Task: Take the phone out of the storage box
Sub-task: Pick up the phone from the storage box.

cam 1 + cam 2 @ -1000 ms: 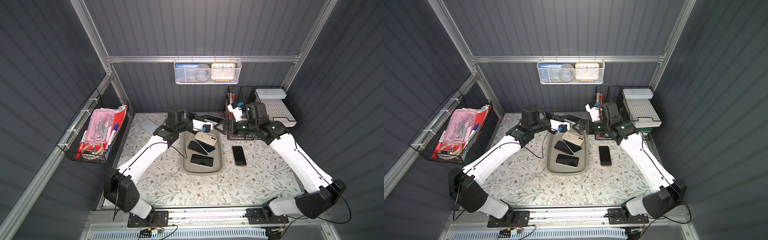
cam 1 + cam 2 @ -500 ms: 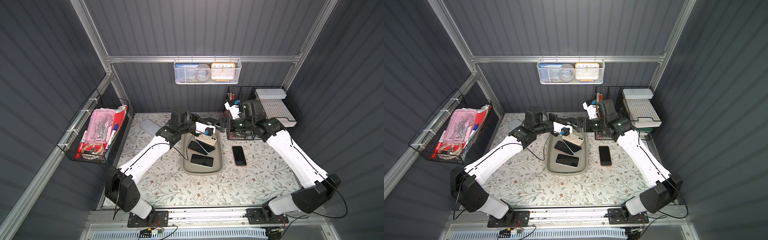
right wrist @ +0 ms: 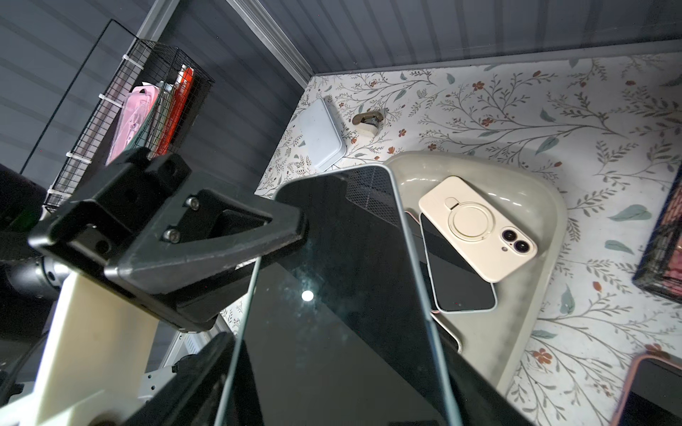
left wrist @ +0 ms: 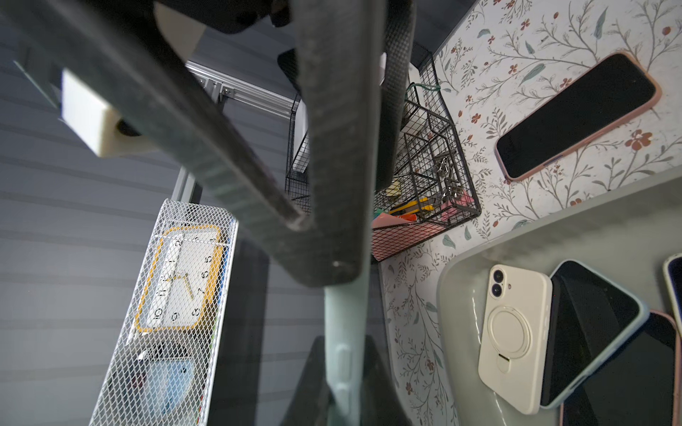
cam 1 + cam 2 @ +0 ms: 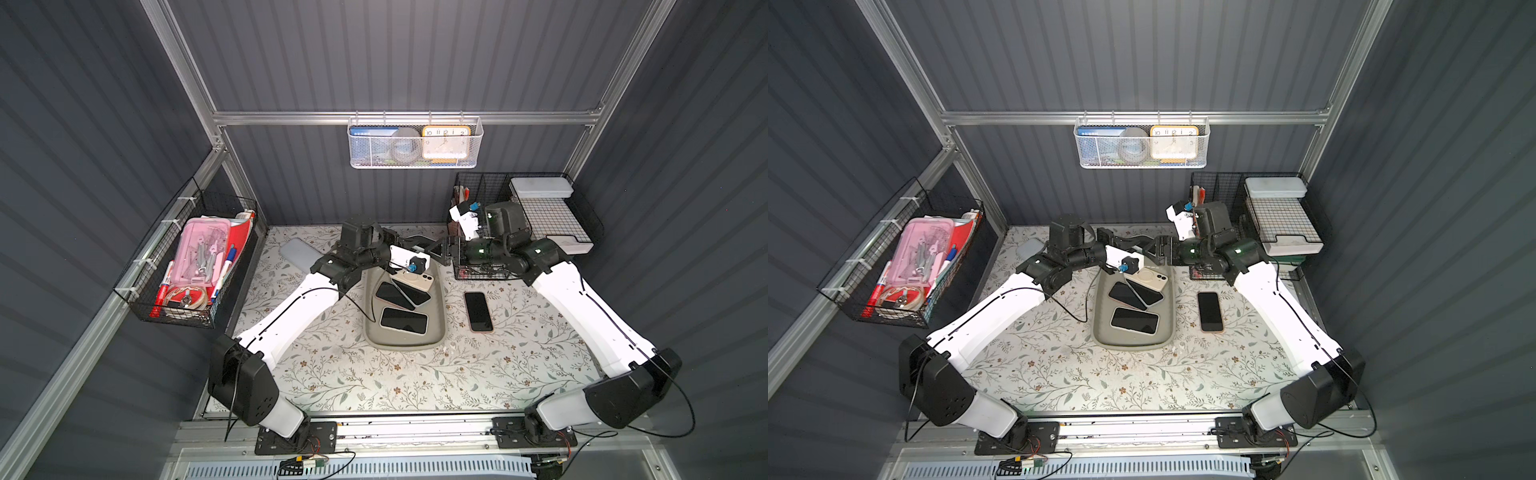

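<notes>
scene: two white robot arms w/ black grippers meet above the far end of the storage box (image 5: 405,344), a shallow grey-beige plastic tray w/ rounded corners, on a floral-print table cover (image 5: 332,374)
held phone (image 3: 350,295): slim slab w/ dark glass screen and pale blue-green case; in the air above the box's far rim, clear of the tray, between both grippers
left gripper (image 3: 289,228): clamped on the held phone across its thin faces, near one long edge
right gripper (image 5: 438,248): jaws straddle the phone's other end across its width; can't tell if the pads touch it yet
step in hand: looks like a handover, left to right
how to do it well: right pads should seat square on the case's long edges, apart from the left fingers, before anything lets go; left should open only once that grip is firm, then back straight off so it doesn't drag the screen; keep the phone level, since a slip would land it on the phones below
in box: cream phone (image 5: 417,280) w/ ring stand, face down, overlapping one of two dark-screen phones (image 5: 395,296); another dark-screen phone (image 5: 404,321) at the near end
already out: pink-cased phone (image 5: 478,311), flat on the cover beside the box on the right arm's side
watch: black wire basket (image 4: 435,155) sits just beside the right wrist; carry the phone away from it
</notes>
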Robot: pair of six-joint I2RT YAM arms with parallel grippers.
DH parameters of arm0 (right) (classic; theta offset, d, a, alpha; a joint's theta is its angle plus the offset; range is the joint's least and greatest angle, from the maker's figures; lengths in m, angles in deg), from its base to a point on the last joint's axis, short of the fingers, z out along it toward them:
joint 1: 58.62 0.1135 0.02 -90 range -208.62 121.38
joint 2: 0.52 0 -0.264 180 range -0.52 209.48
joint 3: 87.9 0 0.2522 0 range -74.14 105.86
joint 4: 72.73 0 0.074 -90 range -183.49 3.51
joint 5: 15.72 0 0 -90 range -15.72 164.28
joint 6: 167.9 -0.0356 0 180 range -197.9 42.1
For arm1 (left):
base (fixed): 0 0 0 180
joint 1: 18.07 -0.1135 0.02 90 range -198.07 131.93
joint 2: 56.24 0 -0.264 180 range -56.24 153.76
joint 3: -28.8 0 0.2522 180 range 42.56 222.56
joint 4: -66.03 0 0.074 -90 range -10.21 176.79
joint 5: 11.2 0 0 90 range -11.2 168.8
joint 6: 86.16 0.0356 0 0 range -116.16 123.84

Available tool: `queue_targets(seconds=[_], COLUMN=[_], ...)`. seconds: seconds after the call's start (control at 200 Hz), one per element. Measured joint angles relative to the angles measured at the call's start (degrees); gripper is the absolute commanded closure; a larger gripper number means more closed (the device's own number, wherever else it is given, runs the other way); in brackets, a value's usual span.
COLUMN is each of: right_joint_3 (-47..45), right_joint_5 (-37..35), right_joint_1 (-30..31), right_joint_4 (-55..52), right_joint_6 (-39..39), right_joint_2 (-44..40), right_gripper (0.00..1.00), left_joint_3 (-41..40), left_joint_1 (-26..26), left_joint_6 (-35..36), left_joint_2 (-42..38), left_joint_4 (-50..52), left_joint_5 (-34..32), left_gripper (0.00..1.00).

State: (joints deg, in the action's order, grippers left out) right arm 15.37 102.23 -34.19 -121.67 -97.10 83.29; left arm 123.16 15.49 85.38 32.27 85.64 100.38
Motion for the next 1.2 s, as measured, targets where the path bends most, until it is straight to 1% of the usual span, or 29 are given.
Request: queue_targets(seconds=[0.15,0.35,0.48,0.63,0.786,0.946,0.986,1.011,1.061,1.131,1.196], right_joint_3=[0.00,0.85,0.92,1.20,1.95,2.78,2.84,2.86,2.97,3.17,3.30], right_joint_5=[-0.42,-0.39,-0.59,-0.70,-1.09,-1.27,-1.27,-1.29,-1.29,-1.29,-1.25], right_joint_1=[0.00,0.00,0.02,0.04,0.04,0.02,0.02,0.02,0.02,0.02,0.02], right_joint_4=[-0.02,-0.42,-0.63,-1.49,-3.06,-3.93,-4.15,-4.26,-4.44,-4.81,-5.03], right_joint_6=[-0.13,-0.26,-0.31,-0.44,-0.37,-0.24,-0.24,-0.22,-0.17,-0.13,-0.11], right_joint_2=[0.02,1.01,1.29,1.31,1.31,1.31,1.31,1.31,1.31,1.31,1.36], right_gripper=[0.22,0.20,0.14,0.14,0.20,0.23,0.26,0.29,0.36,0.44,0.47], left_joint_3=[0.24,0.24,0.24,0.26,0.68,1.11,1.11,1.11,1.11,1.11,1.11], left_joint_1=[0.17,0.13,0.17,0.22,0.22,0.22,0.22,0.22,0.22,0.22,0.24], left_joint_6=[0.87,1.49,1.73,1.81,2.27,2.78,2.84,2.84,2.91,2.99,2.97], left_joint_2=[0.28,0.44,0.57,0.85,1.01,1.05,1.05,1.05,1.05,1.05,1.05], left_joint_4=[-0.22,-0.24,-0.22,-0.22,-0.20,-0.17,-0.17,-0.17,-0.15,-0.15,-0.17], left_joint_5=[-0.33,-0.83,-1.01,-1.01,-0.76,-0.55,-0.48,-0.44,-0.35,-0.17,-0.17], left_gripper=[1.00,1.00,1.00,1.00,1.00,1.00,1.00,1.00,0.95,0.85,0.74])
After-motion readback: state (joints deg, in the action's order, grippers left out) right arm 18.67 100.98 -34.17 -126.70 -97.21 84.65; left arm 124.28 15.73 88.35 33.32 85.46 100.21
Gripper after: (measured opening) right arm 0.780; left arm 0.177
